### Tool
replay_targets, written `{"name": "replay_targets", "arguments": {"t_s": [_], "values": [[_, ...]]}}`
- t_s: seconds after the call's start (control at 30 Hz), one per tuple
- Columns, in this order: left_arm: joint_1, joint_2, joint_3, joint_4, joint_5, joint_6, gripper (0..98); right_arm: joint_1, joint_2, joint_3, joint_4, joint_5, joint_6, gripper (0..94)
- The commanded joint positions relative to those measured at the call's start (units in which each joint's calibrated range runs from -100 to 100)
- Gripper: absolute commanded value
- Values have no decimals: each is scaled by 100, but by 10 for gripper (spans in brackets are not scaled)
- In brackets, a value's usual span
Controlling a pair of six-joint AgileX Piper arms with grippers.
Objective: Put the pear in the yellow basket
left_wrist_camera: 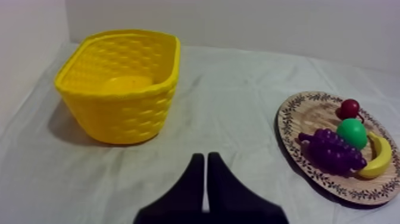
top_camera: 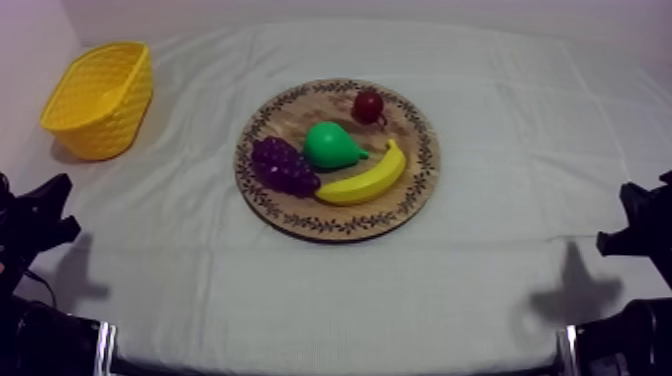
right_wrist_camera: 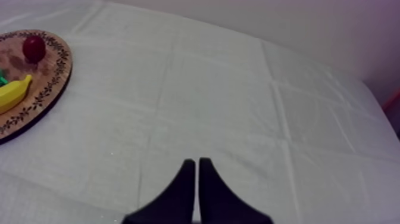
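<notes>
Pear (top_camera: 333,146) mid board (top_camera: 300,110), stem twd 4 o'clock: prob light, hard, slick, so grip fat body; L gripper (left_wrist_camera: 205,179) & R gripper (right_wrist_camera: 196,179) both narrow, empty.

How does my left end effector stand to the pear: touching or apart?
Apart. The left wrist view shows the left end effector, shut on nothing, with bare cloth between it and the wooden board where the pear lies.

The glossy green toy pear (top_camera: 333,146) lies on its side at the middle of the round wooden board with patterned rim (top_camera: 405,150), ahead-right of my left end effector (left_wrist_camera: 205,156). The yellow woven basket (top_camera: 105,130) stands upright ahead-left, well apart.
</notes>
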Motion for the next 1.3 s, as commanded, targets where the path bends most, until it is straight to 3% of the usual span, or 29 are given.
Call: {"name": "replay_targets", "arguments": {"t_s": [0.0, 0.37, 0.83, 1.13, 1.27], "values": [[30, 0, 10, -16, -20, -471, 1, -2, -1, -1, 0, 0, 2, 3], [30, 0, 10, -16, -20, -288, 1, -2, -1, -1, 0, 0, 1, 3], [30, 0, 4, -16, -15, -499, 0, -2, -1, -1, 0, 0, 2, 3], [23, 0, -957, -52, 966, -638, 0, -2, -1, -1, 0, 0, 2, 3], [-172, 169, -1459, 78, 1149, -742, 0, -2, -1, -1, 0, 0, 2, 3]]}}
